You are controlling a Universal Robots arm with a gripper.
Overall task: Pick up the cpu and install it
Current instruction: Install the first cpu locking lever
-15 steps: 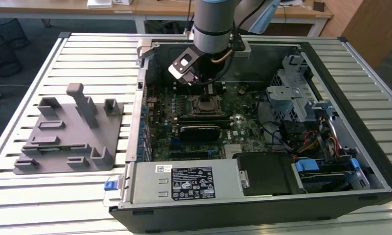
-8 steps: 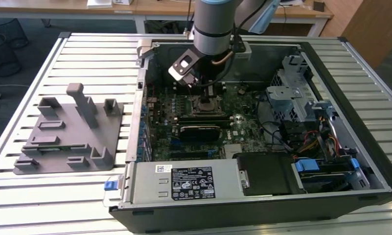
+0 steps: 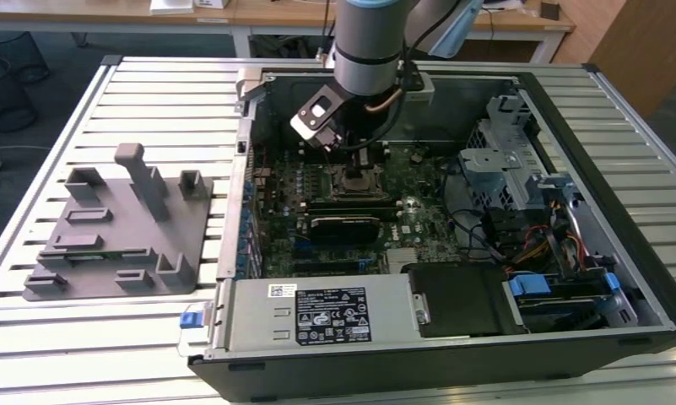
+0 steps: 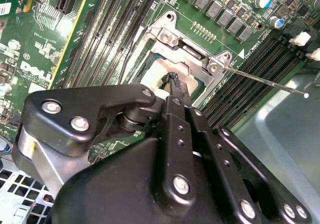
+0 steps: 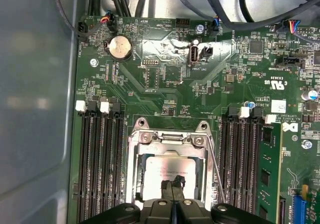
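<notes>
Exterior view, from its left: a grey plastic fixture (image 3: 118,228) sits on the slatted surface (image 3: 146,93). Next comes the open computer case (image 3: 619,211), with the motherboard (image 3: 422,215) exposed. The arm reaches down into the case and the hand (image 3: 358,162) is low over the socket. In both wrist views the cpu (image 5: 162,170) lies flat inside the metal socket frame (image 5: 170,140), between banks of memory slots (image 5: 100,159). The hand is clenched: fingertips (image 5: 168,186) pressed together, nothing held between them, tips down at the cpu's silver top.

Slatted metal table (image 3: 158,93), pale wooden desks (image 3: 281,12) behind, greyish floor (image 3: 124,44), perhaps carpet, dark mesh bins (image 3: 9,57)
</notes>
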